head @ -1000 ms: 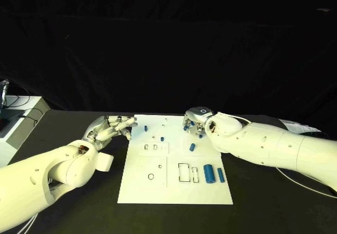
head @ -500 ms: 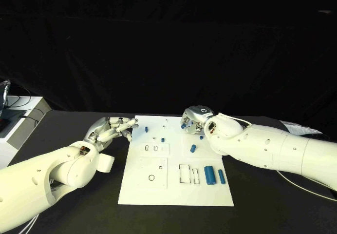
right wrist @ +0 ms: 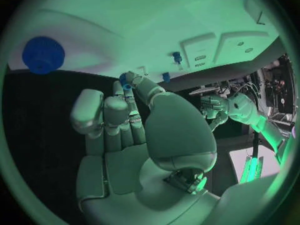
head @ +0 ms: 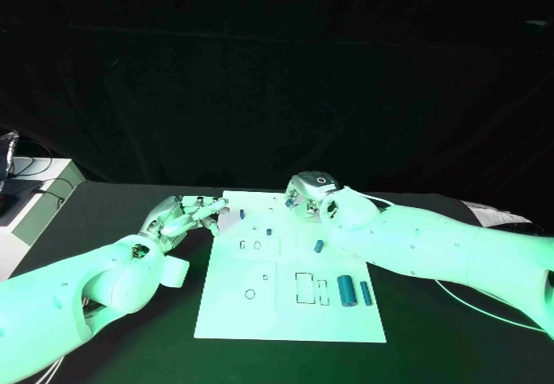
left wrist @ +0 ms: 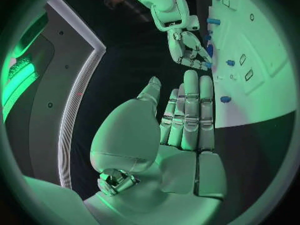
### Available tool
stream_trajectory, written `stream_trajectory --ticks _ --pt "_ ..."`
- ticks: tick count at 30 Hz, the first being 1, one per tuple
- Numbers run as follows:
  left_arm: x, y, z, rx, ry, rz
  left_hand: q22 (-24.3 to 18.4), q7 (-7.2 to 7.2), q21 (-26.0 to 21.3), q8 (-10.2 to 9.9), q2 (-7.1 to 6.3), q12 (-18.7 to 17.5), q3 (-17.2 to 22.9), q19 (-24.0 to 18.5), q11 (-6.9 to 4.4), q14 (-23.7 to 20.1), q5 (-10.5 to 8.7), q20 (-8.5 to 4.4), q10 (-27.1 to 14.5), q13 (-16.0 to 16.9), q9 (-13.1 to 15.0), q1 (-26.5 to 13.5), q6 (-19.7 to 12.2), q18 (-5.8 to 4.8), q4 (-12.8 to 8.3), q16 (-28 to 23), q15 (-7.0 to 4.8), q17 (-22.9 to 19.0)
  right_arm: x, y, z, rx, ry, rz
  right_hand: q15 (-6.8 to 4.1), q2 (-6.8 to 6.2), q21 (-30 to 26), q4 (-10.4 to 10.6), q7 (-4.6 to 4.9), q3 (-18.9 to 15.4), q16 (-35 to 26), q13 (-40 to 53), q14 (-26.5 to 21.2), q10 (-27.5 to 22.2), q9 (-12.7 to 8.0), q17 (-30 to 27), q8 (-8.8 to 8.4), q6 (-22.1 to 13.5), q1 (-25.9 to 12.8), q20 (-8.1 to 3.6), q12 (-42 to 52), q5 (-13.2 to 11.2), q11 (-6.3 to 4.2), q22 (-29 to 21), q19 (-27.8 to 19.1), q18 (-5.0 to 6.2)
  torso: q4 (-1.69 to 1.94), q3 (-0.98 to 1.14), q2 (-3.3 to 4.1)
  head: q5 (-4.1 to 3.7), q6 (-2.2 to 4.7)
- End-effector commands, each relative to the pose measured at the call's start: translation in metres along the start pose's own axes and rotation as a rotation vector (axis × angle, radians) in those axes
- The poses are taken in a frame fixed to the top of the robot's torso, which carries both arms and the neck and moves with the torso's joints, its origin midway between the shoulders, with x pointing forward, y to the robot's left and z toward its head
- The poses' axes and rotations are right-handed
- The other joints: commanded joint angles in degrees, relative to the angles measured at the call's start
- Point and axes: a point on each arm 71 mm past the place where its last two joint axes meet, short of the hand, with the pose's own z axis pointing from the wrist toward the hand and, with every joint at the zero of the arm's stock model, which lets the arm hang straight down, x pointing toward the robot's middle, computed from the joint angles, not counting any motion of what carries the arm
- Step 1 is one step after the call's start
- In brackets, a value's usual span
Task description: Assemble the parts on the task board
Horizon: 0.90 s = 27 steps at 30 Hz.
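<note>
The white task board lies mid-table. Blue parts lie on it: a small peg, another, one, and two longer cylinders at its right side. My right hand hovers over the board's far edge and pinches a small blue part between thumb and a fingertip. My left hand stays beside the board's far left corner, fingers straight and close together, holding nothing. The left wrist view shows the right hand above the board.
A white box stands at the table's left edge. Papers and a cable lie at the far right. Rectangular slots and small holes mark the board. A round blue piece appears in the right wrist view.
My right hand has shifted leftward along the board's far edge, carrying the small blue part. The left hand has barely moved.
</note>
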Motion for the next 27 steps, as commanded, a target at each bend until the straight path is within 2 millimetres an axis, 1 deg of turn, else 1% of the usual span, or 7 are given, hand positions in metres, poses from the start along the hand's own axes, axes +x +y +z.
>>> stream_trajectory --ticks 1,4,7,10,13,19,27 --pt "0.004 -0.002 0.000 0.011 0.026 -0.004 -0.1 -0.06 0.3 -0.2 0.49 -0.2 0.0 -0.4 -0.08 -0.4 -0.08 -0.08 -0.3 0.1 0.0 0.0 -0.3 0.95 -0.4 0.4 -0.15 -0.1 -0.002 0.001 0.004 0.022 -0.047 -0.021 -0.21 1.27 -0.4 -0.4 -0.39 0.2 -0.1 0.0 0.0 2.8 0.7 0.0 0.13 0.8 0.8 -0.37 0.1 0.3 -2.04 6.7 2.2 0.40 0.43 -0.36 0.25 -0.29 0.14" --pt "0.005 -0.002 0.000 0.012 0.029 -0.003 -0.1 -0.06 0.3 -0.2 0.49 -0.2 0.0 -0.4 -0.08 -0.4 -0.08 -0.08 -0.3 0.1 0.0 0.0 -0.3 0.95 -0.4 0.4 -0.15 -0.1 -0.002 0.004 0.007 0.026 -0.059 -0.027 -0.21 1.27 -0.4 -0.4 -0.39 0.2 -0.1 0.0 0.0 2.8 0.7 0.0 0.13 0.8 0.8 -0.37 0.1 0.3 -2.03 6.7 2.2 0.41 0.70 -0.55 0.36 -0.42 0.19" --pt "0.006 -0.002 0.000 0.013 0.030 -0.003 -0.1 -0.06 0.3 -0.2 0.49 -0.2 0.0 -0.4 -0.08 -0.4 -0.08 -0.08 -0.3 0.1 0.0 0.0 -0.3 0.95 -0.4 0.4 -0.15 -0.1 -0.001 0.006 0.009 0.030 -0.067 -0.032 -0.19 1.33 -0.6 -0.5 -0.34 0.2 -0.1 0.0 0.0 2.7 0.7 0.0 0.10 0.8 0.9 -0.35 0.1 0.1 -2.00 6.7 2.2 0.42 0.86 -0.67 0.39 -0.55 0.18" --pt "0.006 -0.003 0.000 0.014 0.034 -0.004 -0.1 -0.06 0.3 -0.2 0.49 -0.2 0.0 -0.4 -0.07 -0.4 -0.08 -0.08 -0.3 0.1 0.0 0.0 -0.3 0.95 -0.4 0.4 -0.15 -0.1 -0.001 0.008 0.011 0.033 -0.072 -0.037 -0.19 1.33 -0.6 -0.5 -0.34 0.2 -0.1 0.0 0.0 2.7 0.7 0.0 0.10 0.8 0.9 -0.35 0.1 0.1 -2.00 6.7 2.2 0.42 1.11 -0.90 0.41 -0.90 0.32" --pt "0.007 -0.003 0.000 0.015 0.036 -0.004 -0.2 -0.09 0.4 -0.2 0.49 -0.2 0.0 -0.4 -0.07 -0.5 -0.08 -0.06 -0.4 0.1 0.0 0.0 -0.3 0.95 -0.5 0.4 -0.16 -0.1 -0.001 0.009 0.014 0.035 -0.070 -0.044 -0.16 1.36 -0.6 -0.5 -0.32 0.2 -0.1 0.0 0.0 2.7 0.7 0.1 0.10 0.7 0.9 -0.33 0.1 0.0 -1.98 6.7 2.2 0.41 1.25 -1.09 0.47 -0.95 0.36" --pt "0.008 -0.004 0.000 0.017 0.039 -0.006 -0.2 -0.09 0.4 -0.2 0.49 -0.2 0.0 -0.4 -0.07 -0.5 -0.08 -0.06 -0.4 0.1 0.0 0.0 -0.3 0.95 -0.5 0.4 -0.16 -0.1 0.002 0.010 0.015 0.039 -0.067 -0.051 -0.16 1.35 -0.7 -0.5 -0.32 0.2 -0.1 0.0 0.0 2.7 0.6 0.1 0.11 0.8 0.9 -0.32 0.1 -0.1 -1.98 6.7 2.2 0.43 1.42 -1.29 0.65 -0.93 0.39" --pt "0.008 -0.005 0.000 0.018 0.042 -0.006 -0.3 -0.09 0.5 -0.2 0.51 -0.2 -0.1 -0.5 -0.06 -0.5 -0.07 0.00 -0.5 0.1 0.0 -0.1 -0.3 1.01 -0.6 0.5 -0.14 -0.3 0.003 0.011 0.017 0.041 -0.072 -0.058 -0.15 1.38 -0.7 -0.5 -0.29 0.2 -0.1 0.0 0.0 2.6 0.6 0.2 0.11 0.7 1.0 -0.30 0.1 -0.1 -1.95 6.7 2.2 0.42 1.49 -1.35 0.78 -0.81 0.45"
